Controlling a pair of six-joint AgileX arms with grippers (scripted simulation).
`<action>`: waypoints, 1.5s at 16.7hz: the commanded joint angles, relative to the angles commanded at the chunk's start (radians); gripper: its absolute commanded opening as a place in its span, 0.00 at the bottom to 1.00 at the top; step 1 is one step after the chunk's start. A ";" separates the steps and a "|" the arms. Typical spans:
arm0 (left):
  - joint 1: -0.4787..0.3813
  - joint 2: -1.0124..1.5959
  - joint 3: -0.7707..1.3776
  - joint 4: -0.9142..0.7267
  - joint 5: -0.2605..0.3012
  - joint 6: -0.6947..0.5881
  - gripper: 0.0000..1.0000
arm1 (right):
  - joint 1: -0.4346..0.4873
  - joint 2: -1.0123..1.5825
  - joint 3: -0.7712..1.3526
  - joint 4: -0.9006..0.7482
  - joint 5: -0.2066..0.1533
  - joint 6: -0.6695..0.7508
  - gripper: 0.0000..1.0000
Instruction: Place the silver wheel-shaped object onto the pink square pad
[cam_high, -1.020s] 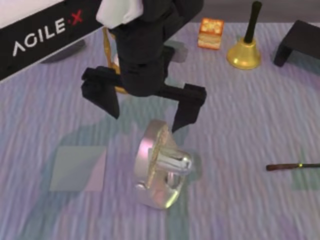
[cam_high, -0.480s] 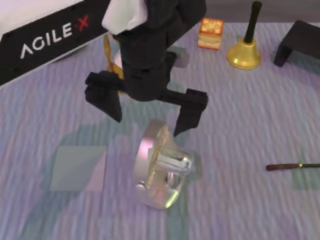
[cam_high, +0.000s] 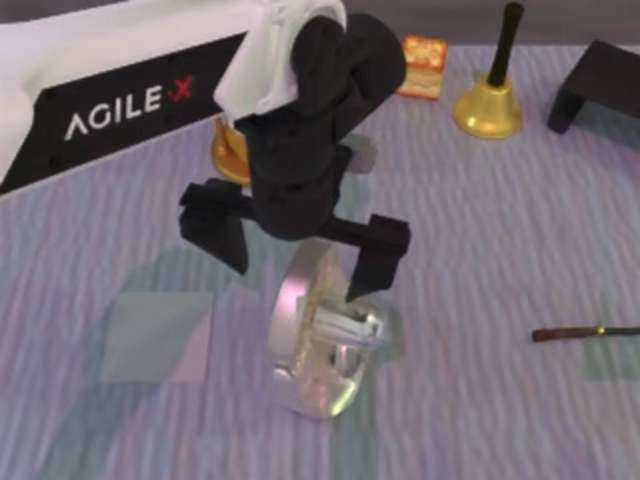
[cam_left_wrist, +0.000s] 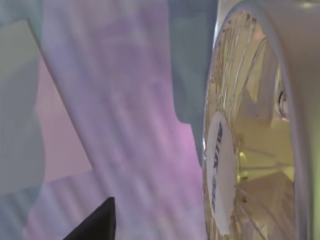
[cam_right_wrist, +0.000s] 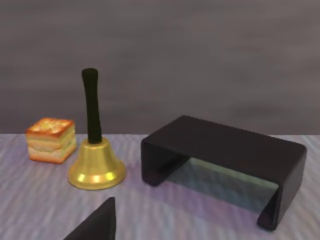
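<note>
The silver wheel-shaped object (cam_high: 322, 345) stands on its blocky base near the table's middle, with its disc on edge and its hub pointing right. My left gripper (cam_high: 302, 262) hangs open just above and behind it. One finger (cam_high: 232, 240) is left of the disc's rim and the other is at the rim's right side. In the left wrist view the disc (cam_left_wrist: 250, 140) fills the right part of the frame, very close. The pink square pad (cam_high: 160, 335) lies flat to the wheel's left, mostly under a greenish shade, and also shows as the pad (cam_left_wrist: 55, 142). Only one fingertip (cam_right_wrist: 102, 220) of my right gripper shows.
A gold hourglass (cam_high: 228, 152) stands half hidden behind the left arm. At the back are an orange layered cube (cam_high: 422, 65), a gold bell (cam_high: 487, 105) with a black handle, and a black bench-shaped stand (cam_high: 600, 85). A thin dark stick (cam_high: 585, 332) lies at the right.
The left arm has swung in and come down. Its open fingers have dropped from behind the wheel to either side of the disc's upper rim. The wheel has not moved.
</note>
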 joint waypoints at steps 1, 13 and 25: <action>0.000 0.000 0.000 0.000 0.000 0.000 1.00 | 0.000 0.000 0.000 0.000 0.000 0.000 1.00; 0.000 0.000 0.000 0.000 0.000 0.000 0.17 | 0.000 0.000 0.000 0.000 0.000 0.000 1.00; 0.001 0.000 0.004 -0.004 0.000 0.001 0.00 | 0.000 0.000 0.000 0.000 0.000 0.000 1.00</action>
